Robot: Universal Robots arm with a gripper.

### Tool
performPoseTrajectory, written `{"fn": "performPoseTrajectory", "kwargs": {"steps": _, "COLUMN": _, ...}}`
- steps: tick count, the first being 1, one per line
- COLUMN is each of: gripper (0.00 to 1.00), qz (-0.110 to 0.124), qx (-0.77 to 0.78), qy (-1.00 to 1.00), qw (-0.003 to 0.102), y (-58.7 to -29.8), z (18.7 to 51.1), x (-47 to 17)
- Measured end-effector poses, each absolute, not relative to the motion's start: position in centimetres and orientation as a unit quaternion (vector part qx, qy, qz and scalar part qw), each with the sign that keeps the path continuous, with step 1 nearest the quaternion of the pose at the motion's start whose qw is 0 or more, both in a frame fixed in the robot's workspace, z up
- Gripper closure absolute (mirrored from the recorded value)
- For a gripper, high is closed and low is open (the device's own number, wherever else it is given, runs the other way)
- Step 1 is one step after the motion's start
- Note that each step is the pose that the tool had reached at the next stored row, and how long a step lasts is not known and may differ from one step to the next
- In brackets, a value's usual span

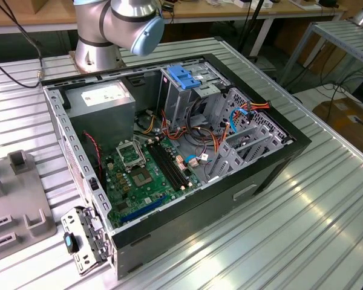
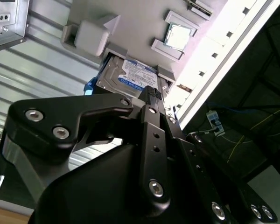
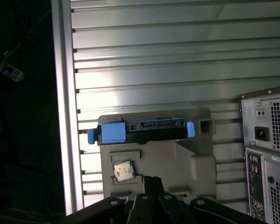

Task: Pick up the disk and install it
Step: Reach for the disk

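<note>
Noting the disk (image 2: 130, 77) standing on its edge, label facing sideways, in a recess of the grey fixture (image 2: 135, 18) on the ribbed metal bench (image 3: 177, 60). Seeing its bright blue frame end-on in the first wrist view, with one tab at each end. Placing the gripper (image 2: 151, 93) close over the disk's near edge, contact not confirmed. Gripper clenched, holding nothing.

Logging a square processor chip (image 3: 123, 171) in a neighbouring recess of the same fixture, just beside the disk. Not yet installed: disk outside the computer case (image 1: 187, 151).

Logging that case open at the centre of the exterior view, with motherboard (image 1: 142, 175) exposed at lower left inside, grey power supply (image 1: 103, 99) at upper left, and blue bracket (image 1: 184, 77) on the drive cage at upper centre. Finding the arm (image 1: 118, 24) at the frame's top edge, behind the case.
</note>
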State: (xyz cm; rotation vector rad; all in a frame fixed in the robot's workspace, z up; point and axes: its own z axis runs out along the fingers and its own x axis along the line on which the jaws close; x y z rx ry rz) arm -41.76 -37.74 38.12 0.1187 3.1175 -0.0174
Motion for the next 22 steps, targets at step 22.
{"fn": "performPoseTrajectory", "kwargs": {"steps": 22, "gripper": 0.89, "qz": -0.010, "qx": 0.038, "qy": 0.999, "qw": 0.010, "y": -34.3, "z": 37.5, "x": -42.1}}
